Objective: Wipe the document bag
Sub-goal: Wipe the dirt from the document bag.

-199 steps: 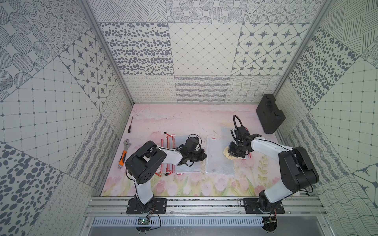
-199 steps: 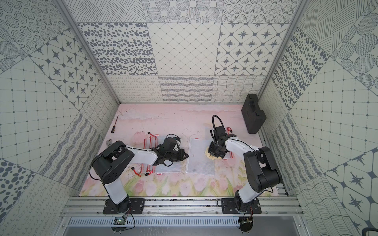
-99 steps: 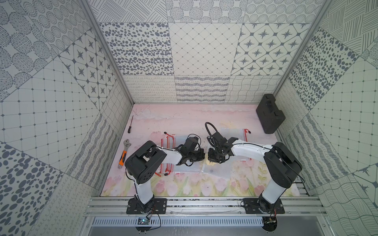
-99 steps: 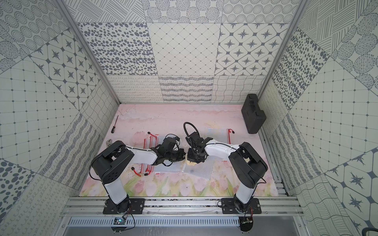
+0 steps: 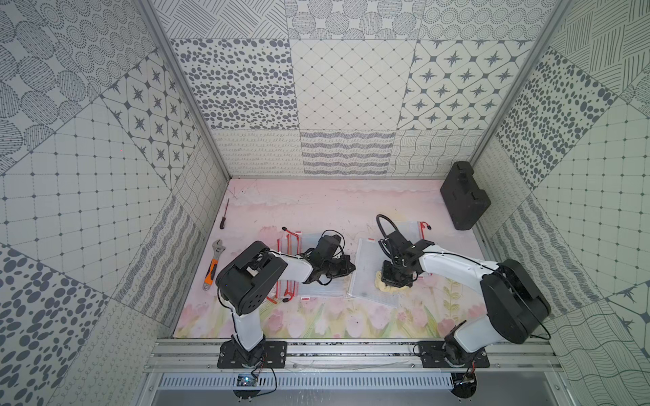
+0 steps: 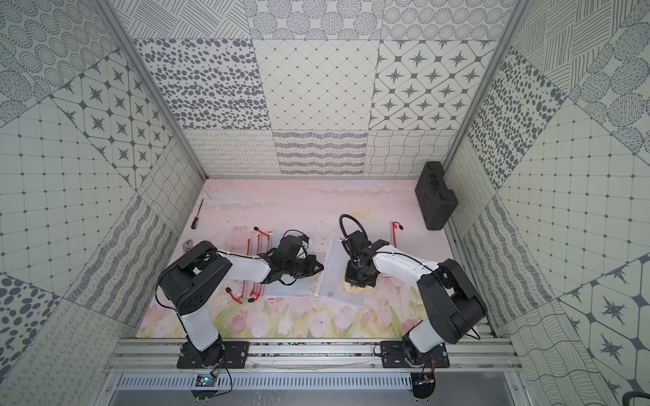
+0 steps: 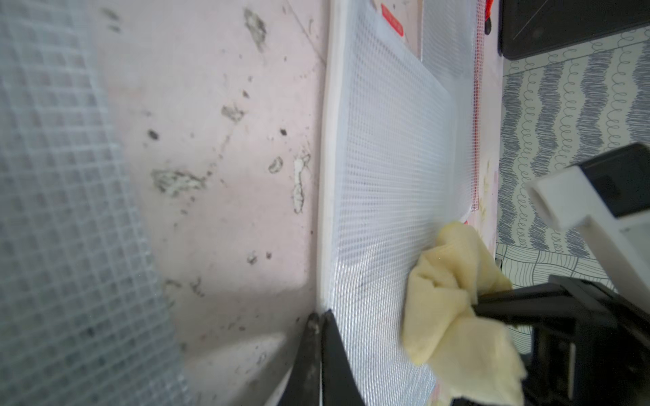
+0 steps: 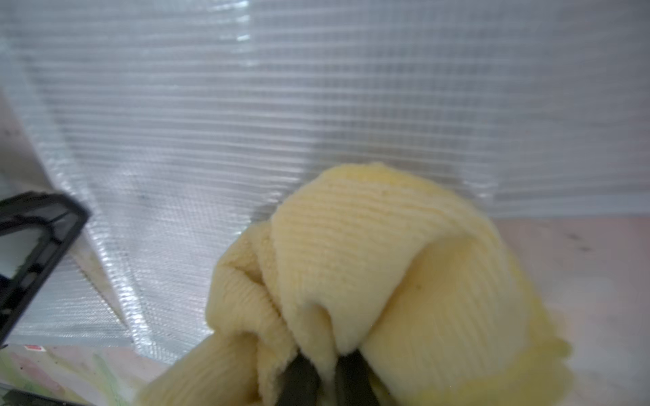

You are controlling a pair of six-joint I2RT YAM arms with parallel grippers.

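One yellow cloth (image 5: 387,288) atop mesh document bag (image 5: 367,274)

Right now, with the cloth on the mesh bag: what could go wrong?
1. The yellow cloth in the right gripper sits at the document bag's edge, partly over the mat; a stroke that way may run off it.
2. The left gripper, shut, meets only the bag's white border about midway along; the bag could pivot.
3. A second bag overlaps its far end and may drag along.

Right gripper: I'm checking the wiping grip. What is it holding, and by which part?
The right gripper holds the yellow cloth, its jaws shut on a bunched fold; the rest spreads loose, partly on the document bag.
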